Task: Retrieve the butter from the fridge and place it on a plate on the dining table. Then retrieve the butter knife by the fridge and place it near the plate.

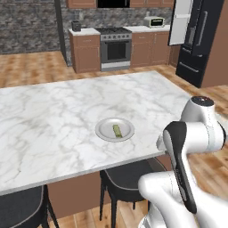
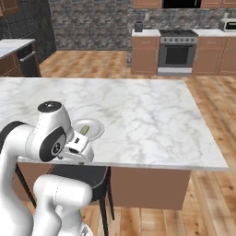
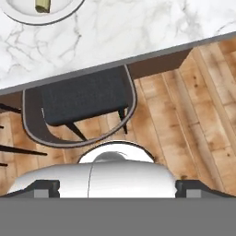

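Your hand [image 3: 118,184] is open and empty, pulled back off the desk [image 1: 53,116] edge above a dark stool [image 3: 83,99]. Farther out, the butter [image 1: 117,130] lies on the plate [image 1: 104,132], near the desk's near edge. Beyond, the fridge [image 1: 202,40] stands with one door open.

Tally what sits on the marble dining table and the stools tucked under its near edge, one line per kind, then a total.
Plate: 1, on the dining table
Butter: 1, lying on the plate
Dark-seated stools: 2, at the table's near edge
Total: 4
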